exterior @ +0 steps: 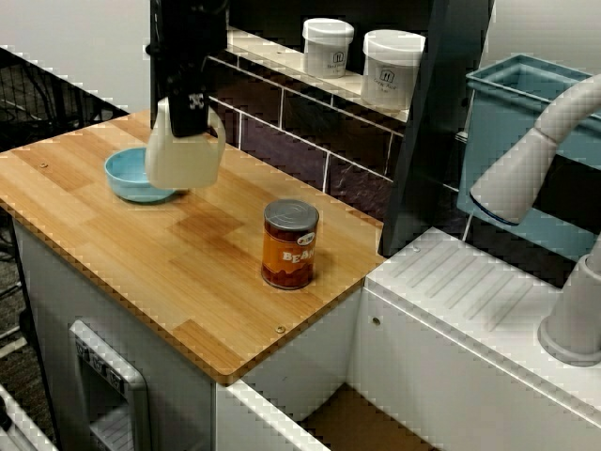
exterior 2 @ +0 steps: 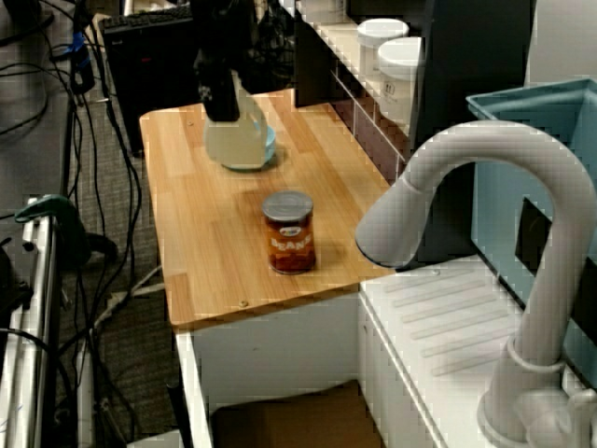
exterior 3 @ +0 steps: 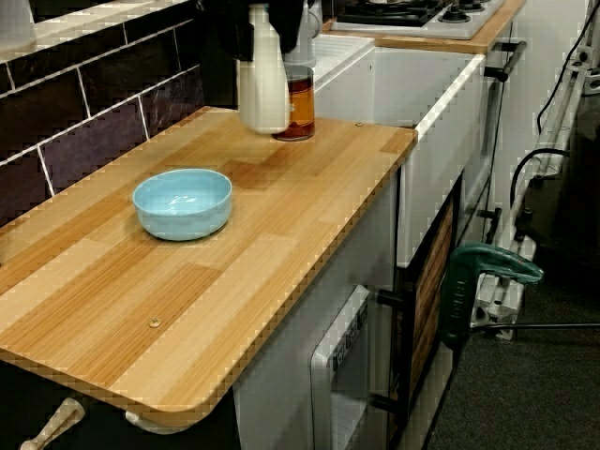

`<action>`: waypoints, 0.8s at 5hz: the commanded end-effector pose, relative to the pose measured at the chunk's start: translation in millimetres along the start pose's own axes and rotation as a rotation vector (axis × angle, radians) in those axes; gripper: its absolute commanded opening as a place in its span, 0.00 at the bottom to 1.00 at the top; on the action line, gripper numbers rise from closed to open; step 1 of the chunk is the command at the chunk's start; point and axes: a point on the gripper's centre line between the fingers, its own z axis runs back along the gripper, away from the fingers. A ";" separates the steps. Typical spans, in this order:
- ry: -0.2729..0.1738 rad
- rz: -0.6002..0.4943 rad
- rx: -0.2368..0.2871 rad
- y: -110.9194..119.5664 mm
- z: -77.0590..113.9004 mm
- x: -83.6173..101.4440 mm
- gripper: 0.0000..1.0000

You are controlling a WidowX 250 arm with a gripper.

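Hanging at the upper left of the front view, the cream jug point(exterior: 183, 155) is off the surface point(exterior: 188, 272), beside the blue bowl point(exterior: 127, 178). The fingers point(exterior: 185, 105) seem clenched on its rim, tips hidden. The side view hides most of the bowl behind the jug; the low end view shows it whole.
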 end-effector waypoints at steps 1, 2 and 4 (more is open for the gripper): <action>-0.046 0.007 0.071 -11.3 1.0 6.4 0.00; -0.044 0.017 0.071 -10.5 -4.8 8.1 0.00; -0.035 -0.002 0.026 -8.4 -19.2 8.6 0.00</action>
